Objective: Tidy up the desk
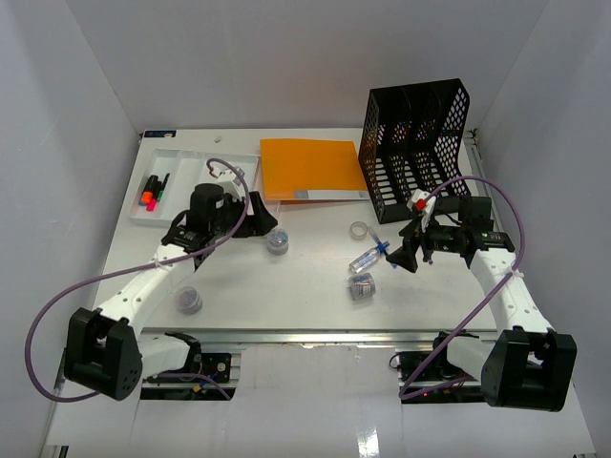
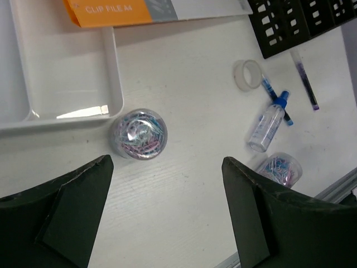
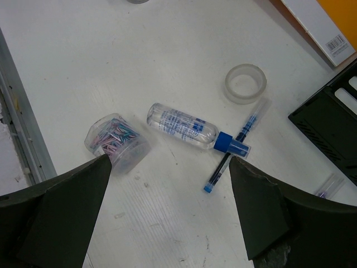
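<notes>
White table (image 1: 286, 296) is spread beneath the left tool (image 2: 166, 164) and the right tool (image 3: 170, 164). Both are held released and empty, the left well aside of the black rack (image 1: 415, 143), the right near it.

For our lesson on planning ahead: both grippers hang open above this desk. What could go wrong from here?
1. The bottle lies on its side across the pen; the right gripper closing on it might roll it or drag the pen.
2. The tipped clip tub lies near the metal rail; a nudge could roll it off.
3. The upright clip tub sits close by the tray, so the left gripper may knock the tray.
</notes>
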